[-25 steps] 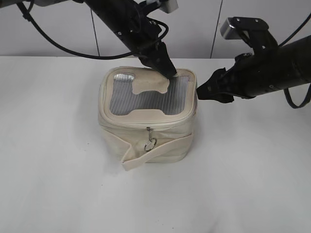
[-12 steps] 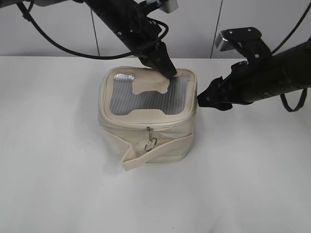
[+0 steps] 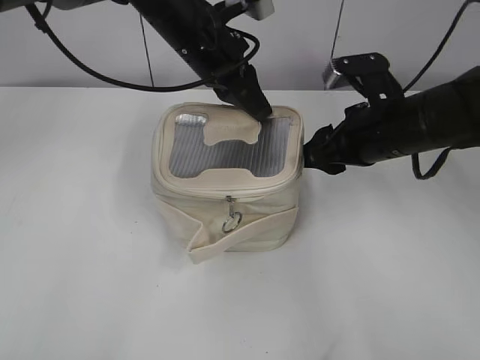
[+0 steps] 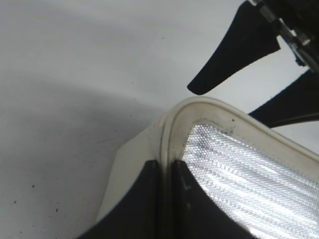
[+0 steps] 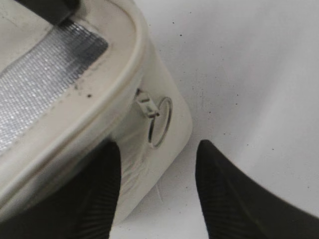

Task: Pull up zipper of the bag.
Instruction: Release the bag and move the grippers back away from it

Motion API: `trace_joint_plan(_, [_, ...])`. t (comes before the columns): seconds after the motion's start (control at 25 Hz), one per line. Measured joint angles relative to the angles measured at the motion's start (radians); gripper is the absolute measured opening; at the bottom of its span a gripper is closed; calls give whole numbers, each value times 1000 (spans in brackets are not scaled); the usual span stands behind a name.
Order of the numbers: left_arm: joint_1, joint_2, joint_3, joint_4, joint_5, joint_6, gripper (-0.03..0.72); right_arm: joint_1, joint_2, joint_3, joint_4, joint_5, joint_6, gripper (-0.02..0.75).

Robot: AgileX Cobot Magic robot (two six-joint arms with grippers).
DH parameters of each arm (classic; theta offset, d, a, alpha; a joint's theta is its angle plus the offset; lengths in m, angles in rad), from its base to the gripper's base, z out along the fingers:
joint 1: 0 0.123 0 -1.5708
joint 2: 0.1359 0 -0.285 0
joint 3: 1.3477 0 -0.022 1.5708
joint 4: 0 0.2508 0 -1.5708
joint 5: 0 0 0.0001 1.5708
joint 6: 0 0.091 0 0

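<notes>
The bag (image 3: 227, 184) sits mid-bench, nearer the back edge, with the left gripper (image 4: 166, 199) pinched narrow on its lid rim at the rear and the right gripper (image 5: 157, 186) spread wide at its right side. The zipper (image 5: 149, 107) pull and ring lie just beyond the right fingers, not yet between them. Closing here would likely catch fabric instead of the small pull, and a tug could drag the soft bag sideways.

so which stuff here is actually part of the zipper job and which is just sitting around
Part of the job:
- the bag
- the zipper around its lid rim, with the silver pull at the front
- left gripper, pressed on the lid's back edge
- right gripper, open beside the bag's right side

Just there:
- the white table; nothing else lies on it
</notes>
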Motion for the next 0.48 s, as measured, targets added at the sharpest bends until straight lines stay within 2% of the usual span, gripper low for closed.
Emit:
trace_joint_plan(0.12, [2, 0, 0, 1, -1, 0, 41, -4, 33, -26, 2, -1, -26, 387])
trace_joint_plan(0.24, [3, 0, 0, 1, -1, -1, 40, -4, 53, -67, 5, -1, -41, 342])
trace_joint_plan(0.32, [3, 0, 0, 0, 0, -1, 40, -5, 57, -91, 5, -1, -50, 273])
trace_joint_plan(0.44, [3, 0, 0, 0, 0, -1, 39, -5, 58, -110, -8, 23, -57, 80])
trace_joint_plan(0.48, [3, 0, 0, 0, 0, -1, 39, -5, 58, -113, -12, 34, -58, 42])
